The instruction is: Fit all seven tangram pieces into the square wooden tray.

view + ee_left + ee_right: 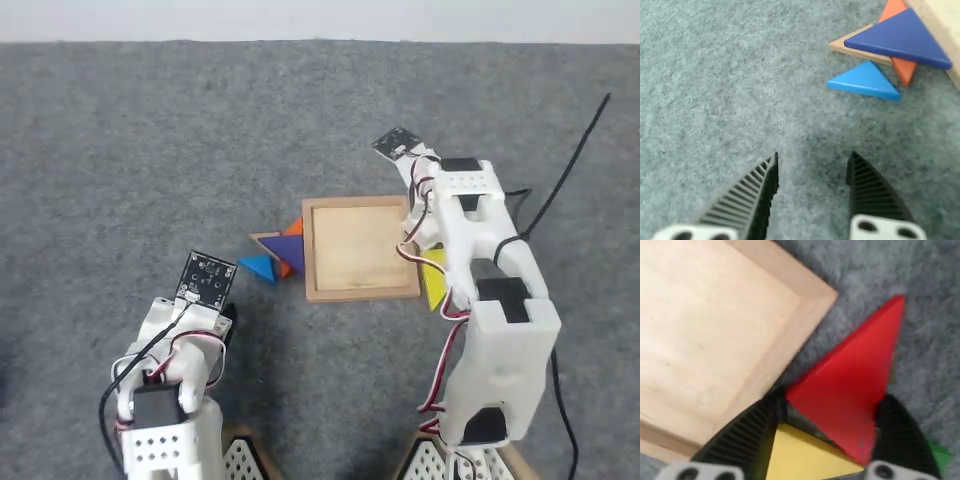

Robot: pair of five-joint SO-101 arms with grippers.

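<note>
Square wooden tray (360,292), blue triangle (865,81), purple triangle (902,37), orange piece (903,70) clustered beside one edge, red triangle (850,385), yellow piece (805,457) opposite

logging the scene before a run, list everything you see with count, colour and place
tray: 1, pale wood, mid-table, nothing in it
dark triangle: 1, dark blue, left of tray, atop others
tan piece: 1, tan, beneath it
orange piece: 1, orange, beneath it
small triangle: 1, light blue, beside that stack
red triangle: 1, red, right of tray
yellow piece: 1, yellow, beside red
green piece: 1, green, sliver
carpet: grey
left tool: open, over carpet
right tool: at red triangle
</note>
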